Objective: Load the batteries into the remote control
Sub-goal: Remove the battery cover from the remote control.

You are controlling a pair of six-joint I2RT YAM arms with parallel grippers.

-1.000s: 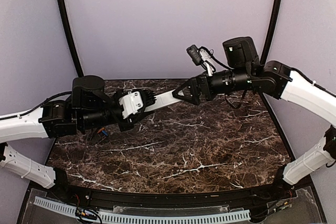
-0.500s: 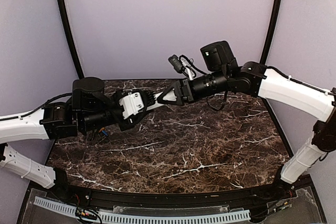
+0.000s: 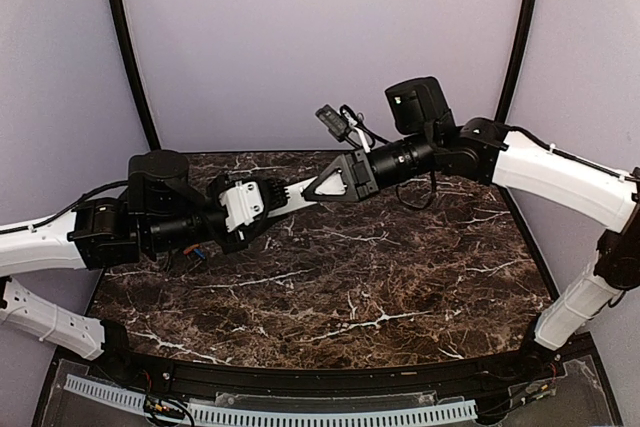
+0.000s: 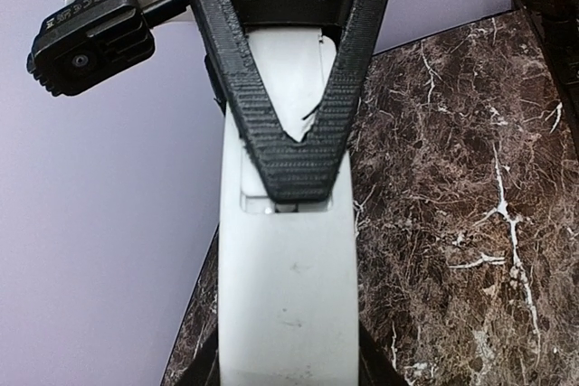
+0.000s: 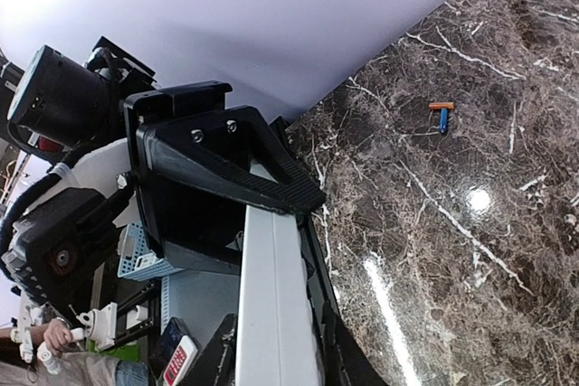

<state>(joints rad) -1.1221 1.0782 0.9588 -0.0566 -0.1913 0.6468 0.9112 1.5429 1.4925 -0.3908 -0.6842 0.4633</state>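
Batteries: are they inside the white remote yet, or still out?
Out. The small orange and blue batteries lie on the dark marble table, away from the slim white plastic remote control.

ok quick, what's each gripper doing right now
Left gripper: shut on one end of the remote control.
Right gripper: shut on its other end.

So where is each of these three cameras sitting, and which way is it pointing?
Top camera: above and behind the arms, looking down on the dark marble table; both white arms, left hand and right hand show.
Left wrist: rides the left arm, looking along the slim white plastic remote control at the right hand; its own hand barely shows at bottom.
Right wrist: faces the opposite way, toward the left hand; own fingers flank the remote.
Shared: all three see the remote.
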